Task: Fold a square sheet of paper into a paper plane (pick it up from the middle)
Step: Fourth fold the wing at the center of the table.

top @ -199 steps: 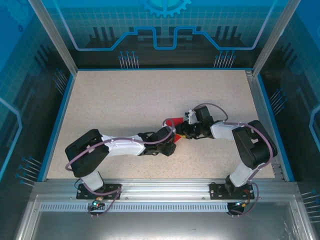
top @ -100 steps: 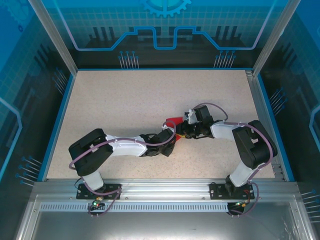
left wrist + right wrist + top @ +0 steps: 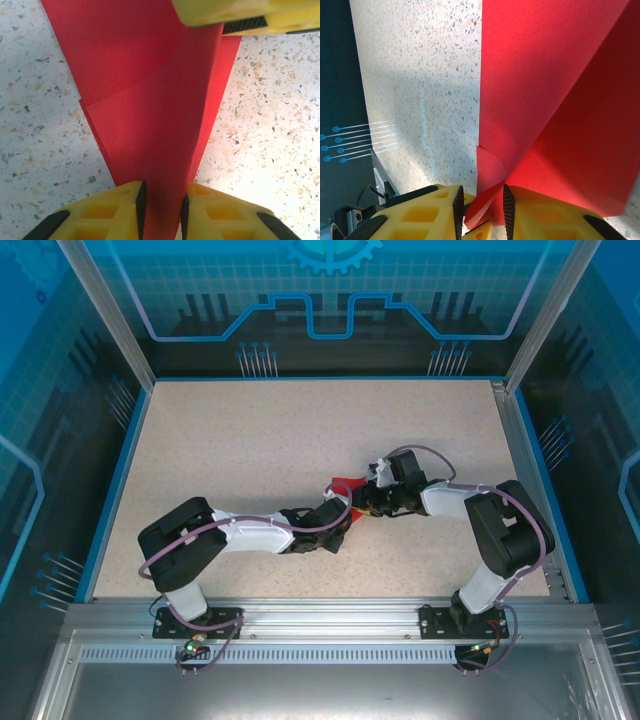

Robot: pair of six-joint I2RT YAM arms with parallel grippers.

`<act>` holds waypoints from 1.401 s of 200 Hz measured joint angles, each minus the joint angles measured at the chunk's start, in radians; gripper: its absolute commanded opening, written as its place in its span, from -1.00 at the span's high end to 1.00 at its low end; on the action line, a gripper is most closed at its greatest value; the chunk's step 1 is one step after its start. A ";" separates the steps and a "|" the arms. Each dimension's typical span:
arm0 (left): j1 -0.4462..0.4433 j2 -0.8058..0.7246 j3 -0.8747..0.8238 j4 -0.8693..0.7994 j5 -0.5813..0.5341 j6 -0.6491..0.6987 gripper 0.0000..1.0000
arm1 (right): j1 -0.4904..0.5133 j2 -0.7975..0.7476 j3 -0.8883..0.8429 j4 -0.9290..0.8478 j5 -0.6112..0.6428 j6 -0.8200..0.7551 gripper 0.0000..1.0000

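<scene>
On the speckled surface [image 3: 250, 440], the folded red square sheet of paper [image 3: 344, 484] lies just 3 o'clock of centre, mostly hidden under both wrists. The left gripper [image 3: 162, 202] is closing around the paper's narrow tip. The right gripper [image 3: 481, 202] is open around a curled edge, and its tips are in view.

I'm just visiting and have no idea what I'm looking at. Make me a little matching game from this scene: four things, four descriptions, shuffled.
1 square sheet of paper
2 table
3 left gripper
4 right gripper

a fingers either side of a curled flap
b speckled beige
c bright red, folded
d fingers either side of the narrow tip

Pairs: 1-c, 2-b, 3-d, 4-a
</scene>
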 measured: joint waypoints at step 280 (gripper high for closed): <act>0.208 -0.044 -0.220 0.381 0.442 -0.132 0.93 | 0.040 -0.184 -0.095 -0.033 0.072 -0.012 0.75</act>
